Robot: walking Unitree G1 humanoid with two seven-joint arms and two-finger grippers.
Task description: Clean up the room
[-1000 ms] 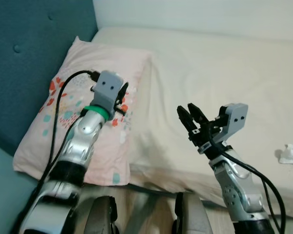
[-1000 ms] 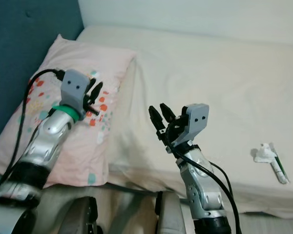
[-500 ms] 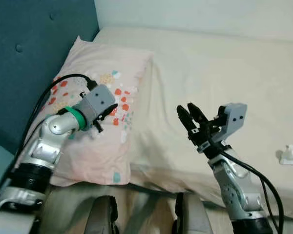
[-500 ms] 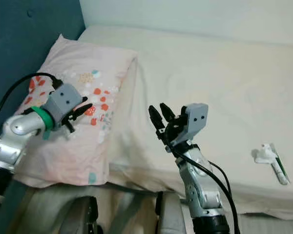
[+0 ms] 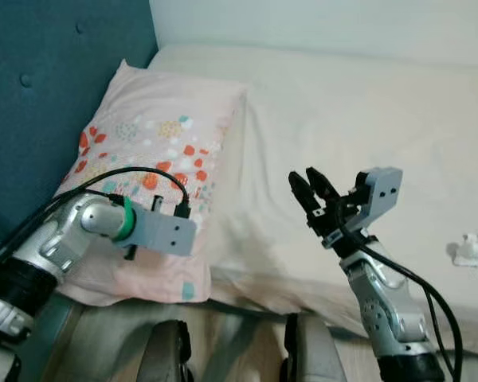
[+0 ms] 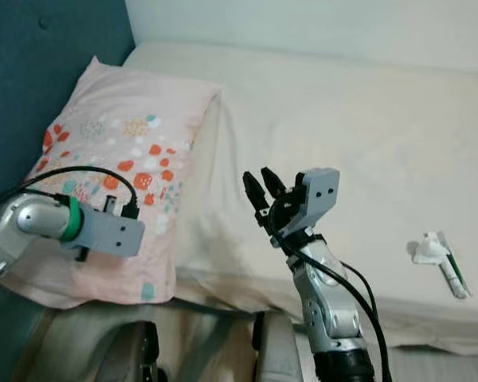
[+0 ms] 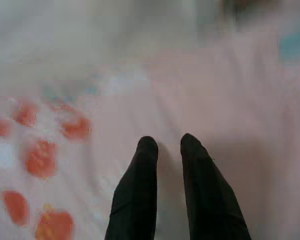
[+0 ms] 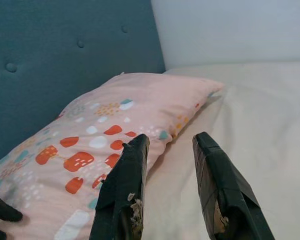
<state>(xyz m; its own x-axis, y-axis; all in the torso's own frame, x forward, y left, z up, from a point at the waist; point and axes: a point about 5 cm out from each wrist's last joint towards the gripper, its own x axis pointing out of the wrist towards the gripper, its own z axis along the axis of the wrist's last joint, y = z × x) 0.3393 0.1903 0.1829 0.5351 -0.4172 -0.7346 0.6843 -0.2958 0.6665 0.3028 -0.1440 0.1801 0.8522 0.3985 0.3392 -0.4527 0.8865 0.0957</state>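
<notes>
- Counting for you: one pink pillow [image 5: 155, 171] against the teal headboard [image 5: 48, 87], one white scrap [image 5: 472, 251] well apart from the pillow on the bed [image 5: 366, 111]
- Your left gripper [image 7: 166, 145] rests low on the pillow, fingers nearly together, pinching nothing
- Your right gripper [image 8: 170, 142] hovers beside the pillow, fingers spread
- The scrap's shape is hard to make out

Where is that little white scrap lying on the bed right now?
In the eye views, the white scrap lies on the cream sheet near the bed's front edge, far to the robot's right, beyond the raised right gripper and well away from the pillow.
</notes>
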